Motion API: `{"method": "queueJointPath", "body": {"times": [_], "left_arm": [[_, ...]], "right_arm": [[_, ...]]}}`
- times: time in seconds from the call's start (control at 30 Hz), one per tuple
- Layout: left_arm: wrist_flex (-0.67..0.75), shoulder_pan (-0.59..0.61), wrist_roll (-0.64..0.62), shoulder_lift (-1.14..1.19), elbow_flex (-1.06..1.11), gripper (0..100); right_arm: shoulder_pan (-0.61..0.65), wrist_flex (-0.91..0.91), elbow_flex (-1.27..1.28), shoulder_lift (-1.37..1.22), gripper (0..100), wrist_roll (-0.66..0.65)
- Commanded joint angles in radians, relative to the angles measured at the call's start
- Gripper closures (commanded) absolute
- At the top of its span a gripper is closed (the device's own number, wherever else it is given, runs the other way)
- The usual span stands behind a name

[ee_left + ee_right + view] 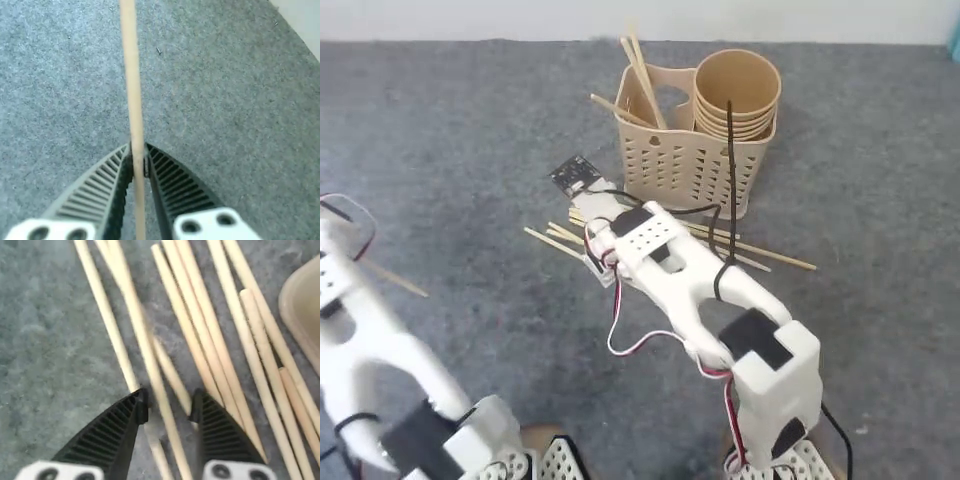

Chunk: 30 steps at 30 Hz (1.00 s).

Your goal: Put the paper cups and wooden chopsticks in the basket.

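High view: paper cups (737, 85) inside basket (680, 165).

paper cups (737, 90) stacked upright in beige basket (680, 170), few wooden chopsticks (644, 82) leaning inside, loose chopsticks (190, 330) flat beside its base, single chopstick (132, 90) pinched in my left gripper (138, 155)

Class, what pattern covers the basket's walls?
Rows of small holes in the beige basket, clearest in the high view.
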<state>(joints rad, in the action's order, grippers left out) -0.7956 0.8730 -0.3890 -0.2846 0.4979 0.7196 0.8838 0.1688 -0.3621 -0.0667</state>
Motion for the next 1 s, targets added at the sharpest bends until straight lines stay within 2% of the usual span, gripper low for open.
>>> {"method": "queueJointPath", "body": {"times": [0.0, 0.57, 0.73, 0.97], "left_arm": [[0.031, 0.002, -0.009, -0.011, -0.053, 99], [0.000, -0.031, -0.008, -0.025, -0.059, 99], [-0.068, -0.089, -0.002, -0.094, -0.059, 99], [-0.169, -0.259, 0.058, -0.249, 0.018, 99]], "right_arm": [[-0.018, 0.016, -0.057, 0.021, 98.0, -0.014], [-0.013, 0.274, -0.054, 0.297, 99.0, -0.003], [-0.013, 0.361, -0.034, 0.487, 99.0, 0.025], [0.067, 0.374, 0.147, 0.903, 99.0, -0.031]]}}
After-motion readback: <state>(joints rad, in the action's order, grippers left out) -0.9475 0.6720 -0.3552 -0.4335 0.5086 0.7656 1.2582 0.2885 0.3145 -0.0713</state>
